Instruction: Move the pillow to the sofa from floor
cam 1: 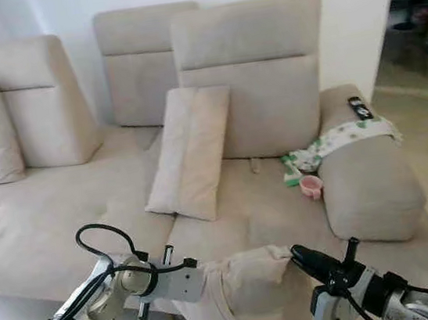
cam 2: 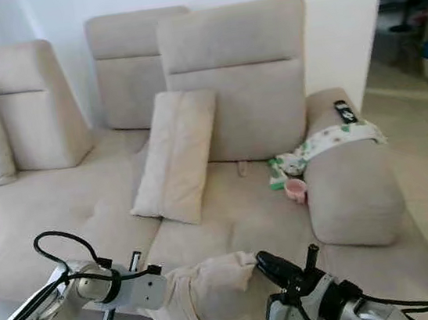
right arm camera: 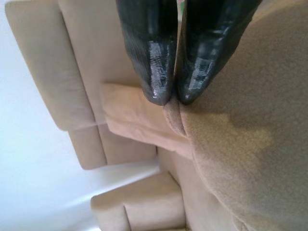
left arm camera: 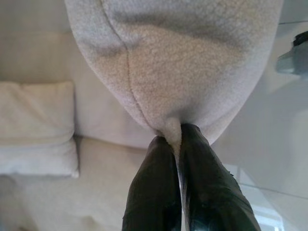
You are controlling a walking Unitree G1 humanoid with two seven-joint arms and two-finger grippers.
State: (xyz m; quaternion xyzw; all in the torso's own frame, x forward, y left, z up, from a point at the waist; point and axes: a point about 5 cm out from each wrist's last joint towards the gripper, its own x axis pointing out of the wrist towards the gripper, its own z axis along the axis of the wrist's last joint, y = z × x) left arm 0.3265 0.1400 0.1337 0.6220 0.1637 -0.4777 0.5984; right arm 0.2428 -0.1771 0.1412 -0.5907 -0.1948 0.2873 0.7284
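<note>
In front of the sofa [cam 1: 41, 222]: beige pillow [cam 1: 255, 293] held up between both arms;
Left gripper [left arm camera: 174, 137]: jaws pinching its edge;
Right gripper [right arm camera: 172, 98]: jaws clamping the opposite edge

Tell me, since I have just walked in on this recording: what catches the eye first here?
First, the beige pillow held up in front of the sofa, pinched at its two ends by the left tool and the right tool. Next, a second pillow leaning against the middle backrest. On the right armrest lie a patterned cloth and a black remote, with a pink cup on the seat beside it.
</note>
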